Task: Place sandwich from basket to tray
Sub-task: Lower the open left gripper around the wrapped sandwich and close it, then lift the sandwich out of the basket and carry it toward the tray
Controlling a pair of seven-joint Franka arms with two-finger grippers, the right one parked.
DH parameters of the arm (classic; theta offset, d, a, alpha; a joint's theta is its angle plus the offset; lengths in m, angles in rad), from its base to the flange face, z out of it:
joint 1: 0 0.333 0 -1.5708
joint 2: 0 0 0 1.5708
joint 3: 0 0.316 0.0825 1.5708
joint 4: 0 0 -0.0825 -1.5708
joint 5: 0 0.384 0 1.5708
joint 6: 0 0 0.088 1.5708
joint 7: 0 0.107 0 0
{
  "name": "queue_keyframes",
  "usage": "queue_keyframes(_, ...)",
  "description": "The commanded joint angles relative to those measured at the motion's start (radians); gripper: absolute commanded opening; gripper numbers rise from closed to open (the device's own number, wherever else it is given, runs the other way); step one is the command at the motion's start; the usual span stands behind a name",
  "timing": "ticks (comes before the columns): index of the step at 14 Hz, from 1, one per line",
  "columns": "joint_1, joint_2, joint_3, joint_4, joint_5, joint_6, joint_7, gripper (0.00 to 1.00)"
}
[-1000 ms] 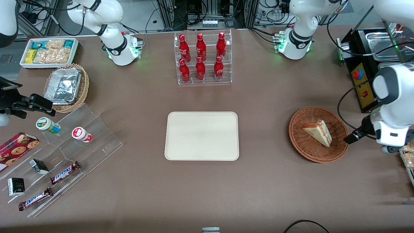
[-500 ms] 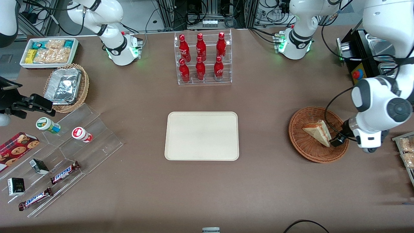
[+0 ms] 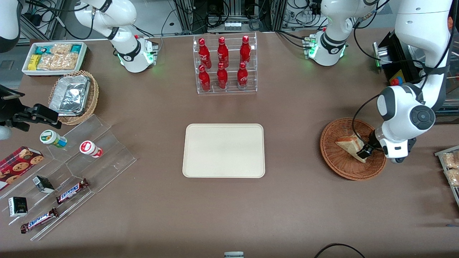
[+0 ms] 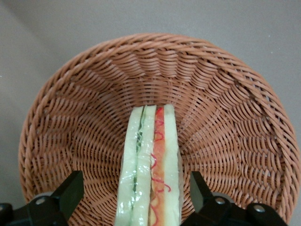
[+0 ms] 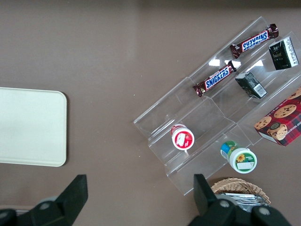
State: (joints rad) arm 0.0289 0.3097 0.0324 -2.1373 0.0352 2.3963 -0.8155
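In the basket (image 3: 353, 148) lies one sandwich (image 3: 348, 144), and the pincer (image 4: 134, 200) hangs right over it, fingers (image 4: 70, 190) spread wide either side, gripping nothing. One tray (image 3: 223, 150) on the bench (image 3: 294, 200); six red bottles (image 3: 222, 62).

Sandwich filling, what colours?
Sandwich filling: green, red, orange layers; clearest in left wrist view.

A brown worktop (image 3: 297, 200) fills the scene under even light. At 12 o'clock metal racking (image 3: 229, 14) trails dark cables (image 3: 251, 21); at 2 o'clock a black control box (image 3: 401, 89) stands.
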Motion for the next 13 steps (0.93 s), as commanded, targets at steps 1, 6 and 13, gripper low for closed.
queue_keyframes(1, -0.033, -0.018, 0.0, -0.045, -0.005, 0.032, -0.033, 1.0)
queue_keyframes(6, -0.047, -0.017, 0.001, -0.081, -0.003, 0.058, -0.037, 0.79)
queue_keyframes(13, -0.09, -0.059, 0.003, -0.056, 0.015, -0.041, -0.022, 0.1)
